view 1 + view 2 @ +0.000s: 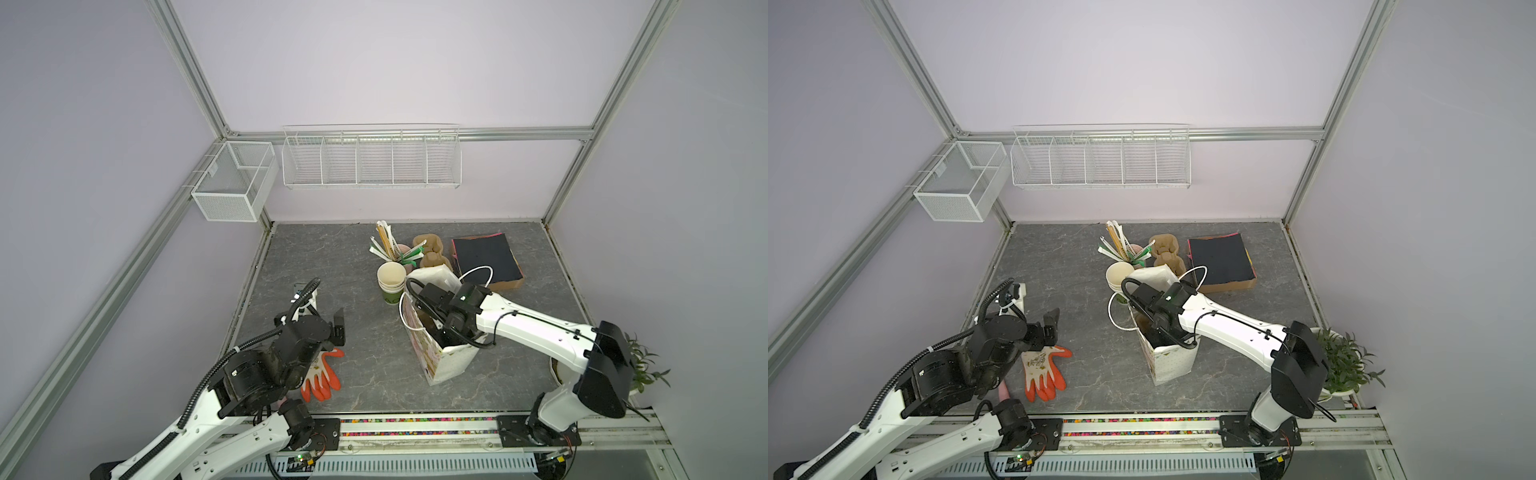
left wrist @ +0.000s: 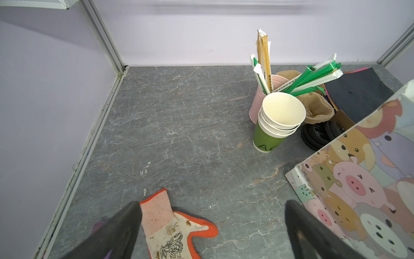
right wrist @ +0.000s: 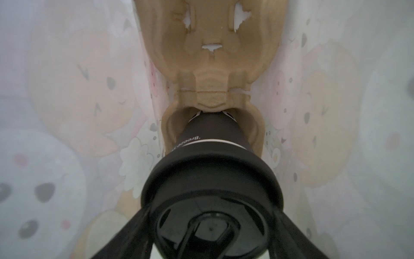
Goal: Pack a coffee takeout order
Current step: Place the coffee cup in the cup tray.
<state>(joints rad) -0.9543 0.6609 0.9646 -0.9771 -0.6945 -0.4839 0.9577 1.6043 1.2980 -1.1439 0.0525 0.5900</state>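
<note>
Nearest, at the left edge of the grey worktop (image 1: 365,374), the left claw (image 2: 212,203) is held above an orange-and-white work glove (image 2: 170,233), its jaws spread wide and nothing between them. At the near right corner a small potted plant (image 1: 1345,365) is seen behind the right arm. Just beyond, near the middle of the worktop, a cartoon-printed paper bag (image 1: 446,365) is stood upright, and the right arm is plunged into its open mouth. Inside the bag, the right claw (image 3: 211,215) is seen with its fingers (image 3: 125,226) set against either side of the lid of the black paper cup (image 3: 210,134); the cup appears to be clamped, though the contact is blurred at that close range. The cup is seated in one pocket of the brown moulded-pulp carrier (image 3: 210,56), which is lodged between the bag's walls; the other pocket is shown empty. Behind the bag, stacked cream cups (image 1: 391,282) with a green bottom cup are placed, touching a pink cup of wrapped straws (image 2: 264,98). Beside these, spare pulp carriers (image 1: 432,249) are piled. Farther right, the thin black paper sheet (image 1: 484,257) is laid on top of coloured sheets in a shallow cardboard tray (image 1: 505,286). On the far wall and the left wall, two white wire baskets (image 1: 372,158) are mounted, one on each.
</note>
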